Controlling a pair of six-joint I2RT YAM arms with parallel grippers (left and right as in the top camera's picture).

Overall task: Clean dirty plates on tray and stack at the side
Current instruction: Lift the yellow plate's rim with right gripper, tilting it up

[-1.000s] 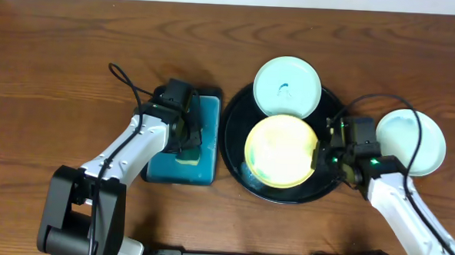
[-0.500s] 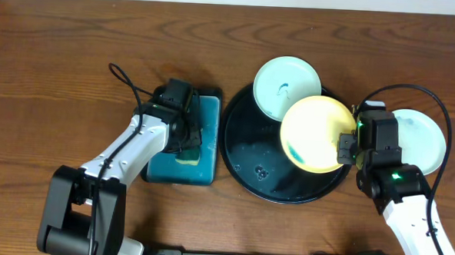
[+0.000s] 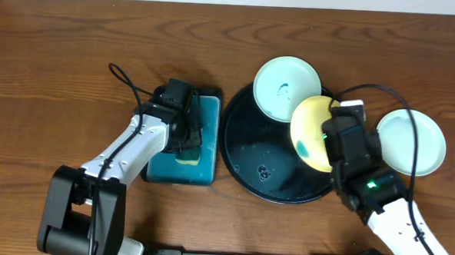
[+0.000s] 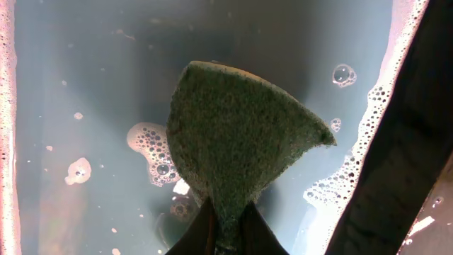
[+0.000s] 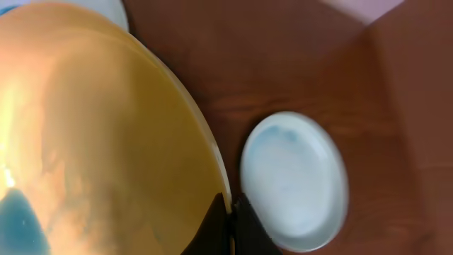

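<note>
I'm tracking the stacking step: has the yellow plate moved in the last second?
Yes. The yellow plate has left the middle of the tray and now sits tilted over its right edge, held by the right gripper.

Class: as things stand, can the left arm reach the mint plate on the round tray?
Probably yes. Bare round tray lies between the left gripper, shut on its sponge, and the mint plate; the right gripper's yellow plate hangs further right.

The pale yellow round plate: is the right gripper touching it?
Touching. The right wrist view shows the right gripper pinching the rim of the pale yellow round plate between its fingertips.
</note>
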